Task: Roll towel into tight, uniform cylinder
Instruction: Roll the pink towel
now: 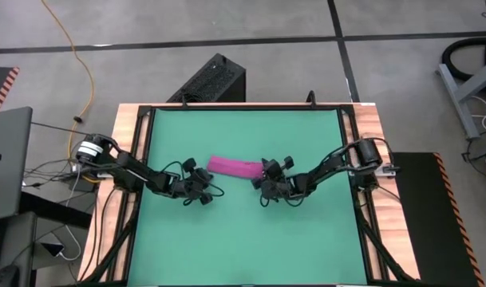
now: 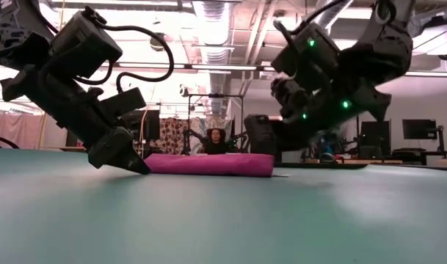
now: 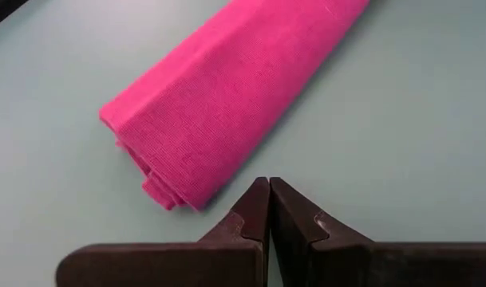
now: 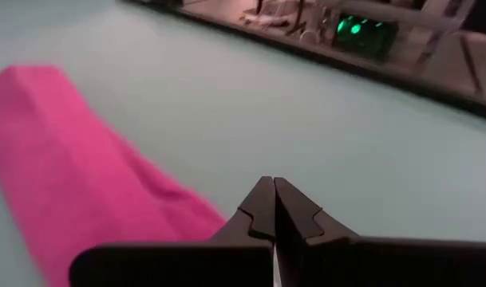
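We see the towel (image 1: 233, 167) lying on the green mat (image 1: 243, 239) of the bench, a little on the far side of the mat's middle, already folded or rolled into a long flat band with layered edges showing at its left end (image 3: 151, 171). It runs left to right between the two arms.

The left gripper (image 1: 204, 187) sits low over the mat at the towel's left end, just on the near side of it. Our left wrist view shows its fingers (image 3: 254, 211) pressed together with nothing between them, their tips just beside the cloth's edge; whether they touch it we cannot tell.

The right gripper (image 1: 265, 182) is at the towel's right end, also low. Its fingers (image 4: 262, 203) are closed tip to tip and empty, with the pink cloth (image 4: 75, 183) right beside them.

In the low view the towel (image 2: 208, 163) lies flat on the mat between the two dark arms, the left gripper (image 2: 131, 163) slanting down to the mat at its left end.
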Robot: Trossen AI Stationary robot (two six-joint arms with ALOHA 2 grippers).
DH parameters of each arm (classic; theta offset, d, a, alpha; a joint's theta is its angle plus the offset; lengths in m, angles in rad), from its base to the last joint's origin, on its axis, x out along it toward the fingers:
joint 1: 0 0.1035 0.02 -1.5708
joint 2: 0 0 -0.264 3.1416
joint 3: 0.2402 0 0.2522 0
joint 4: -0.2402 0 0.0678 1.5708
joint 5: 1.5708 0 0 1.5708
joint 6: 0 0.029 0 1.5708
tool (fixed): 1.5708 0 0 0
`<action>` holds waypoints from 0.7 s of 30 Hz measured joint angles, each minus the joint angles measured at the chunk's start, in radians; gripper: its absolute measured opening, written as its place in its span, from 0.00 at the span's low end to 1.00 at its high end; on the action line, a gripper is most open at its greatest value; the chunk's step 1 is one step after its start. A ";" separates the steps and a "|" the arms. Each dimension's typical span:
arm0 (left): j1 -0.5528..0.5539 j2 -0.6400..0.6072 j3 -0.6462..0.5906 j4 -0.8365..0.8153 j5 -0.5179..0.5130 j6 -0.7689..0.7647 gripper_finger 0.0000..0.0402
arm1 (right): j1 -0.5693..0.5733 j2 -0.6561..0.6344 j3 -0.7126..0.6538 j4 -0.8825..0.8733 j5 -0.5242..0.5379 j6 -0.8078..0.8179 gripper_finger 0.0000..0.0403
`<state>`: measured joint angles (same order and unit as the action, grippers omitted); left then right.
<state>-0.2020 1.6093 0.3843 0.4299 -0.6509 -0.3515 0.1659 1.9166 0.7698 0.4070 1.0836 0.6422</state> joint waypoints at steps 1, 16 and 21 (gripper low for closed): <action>0.000 0.000 0.000 0.004 0.001 0.000 0.00 | 0.002 -0.014 0.001 -0.007 0.014 -0.004 0.04; 0.001 0.001 -0.001 0.103 0.086 -0.002 0.00 | 0.087 -0.022 0.063 0.122 0.093 -0.143 0.02; 0.000 0.001 -0.001 0.119 0.099 -0.011 0.00 | 0.092 0.083 0.109 0.119 0.094 -0.113 0.02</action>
<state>-0.2020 1.6104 0.3832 0.5486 -0.5522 -0.3621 0.2576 1.9999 0.8790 0.5259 1.1778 0.5295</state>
